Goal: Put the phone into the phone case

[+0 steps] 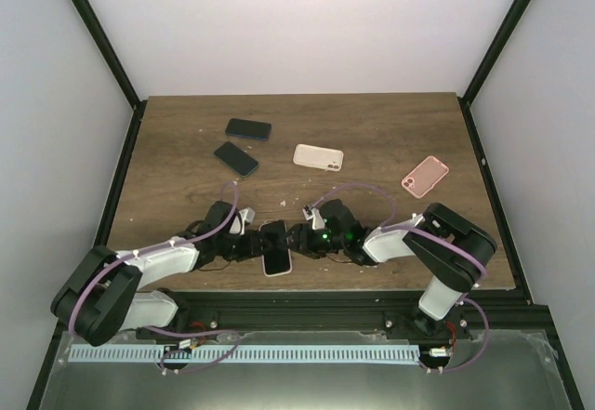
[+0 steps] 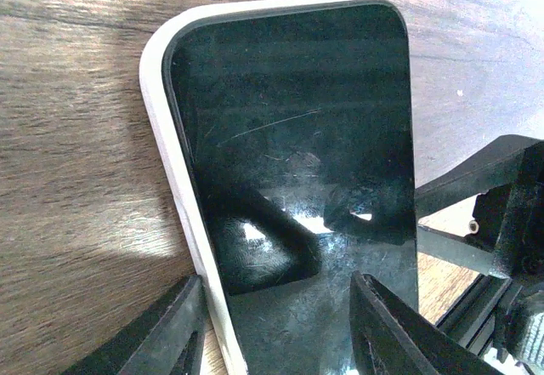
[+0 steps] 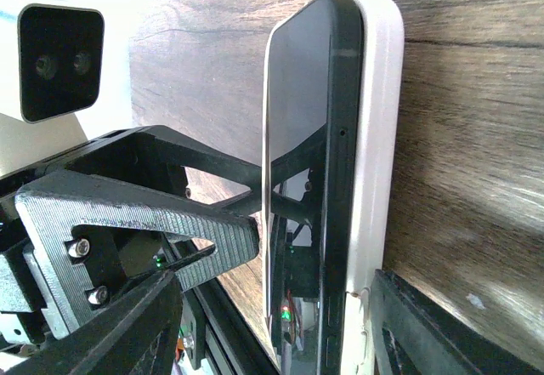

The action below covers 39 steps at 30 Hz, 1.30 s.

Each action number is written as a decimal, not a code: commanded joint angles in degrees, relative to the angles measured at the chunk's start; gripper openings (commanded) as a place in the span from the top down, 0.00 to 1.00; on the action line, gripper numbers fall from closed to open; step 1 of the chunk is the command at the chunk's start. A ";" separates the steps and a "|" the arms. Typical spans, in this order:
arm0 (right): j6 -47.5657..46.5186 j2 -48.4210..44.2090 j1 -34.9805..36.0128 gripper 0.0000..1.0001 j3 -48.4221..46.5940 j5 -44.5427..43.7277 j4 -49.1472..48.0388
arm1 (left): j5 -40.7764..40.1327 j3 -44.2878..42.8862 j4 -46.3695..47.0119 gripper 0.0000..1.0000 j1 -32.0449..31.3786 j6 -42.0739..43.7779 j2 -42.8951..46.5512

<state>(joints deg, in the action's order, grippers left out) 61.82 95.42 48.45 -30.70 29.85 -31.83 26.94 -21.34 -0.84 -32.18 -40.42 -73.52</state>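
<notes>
A dark-screened phone (image 1: 275,246) lies in a white phone case (image 1: 277,271) near the table's front edge, between both grippers. In the left wrist view the black phone (image 2: 297,154) sits within the white case rim (image 2: 163,128). My left gripper (image 2: 276,332) is open; one finger stands beside the case rim and the other rests over the screen. Seen edge-on, the phone (image 3: 340,171) backs onto the case (image 3: 381,128). My right gripper (image 3: 280,332) is open and straddles both, with a gap on the screen side. My left gripper (image 1: 253,243) and right gripper (image 1: 299,240) face each other.
Two more dark phones (image 1: 248,129) (image 1: 236,158) lie at the back left. A cream case (image 1: 318,156) sits mid-table and a pink case (image 1: 425,176) at the right. The black frame rail (image 1: 325,294) runs just in front of the phone's near end.
</notes>
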 commanded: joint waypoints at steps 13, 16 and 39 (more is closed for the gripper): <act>4.69 2.68 0.42 0.39 -0.91 5.04 -15.38 | -0.14 1.89 -3.62 0.52 -0.38 -2.70 3.39; 4.62 3.30 0.42 0.39 -1.16 5.24 -15.46 | 0.71 3.15 -0.80 0.48 -0.42 -3.65 4.01; -0.02 6.58 0.51 0.66 -5.53 7.43 -8.60 | 0.97 4.81 0.54 0.57 -0.43 -3.47 6.07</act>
<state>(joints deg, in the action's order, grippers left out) 63.96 100.66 47.70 -32.38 35.11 -39.51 24.38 -16.80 -0.56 -31.44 -44.82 -67.16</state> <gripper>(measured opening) 0.352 0.438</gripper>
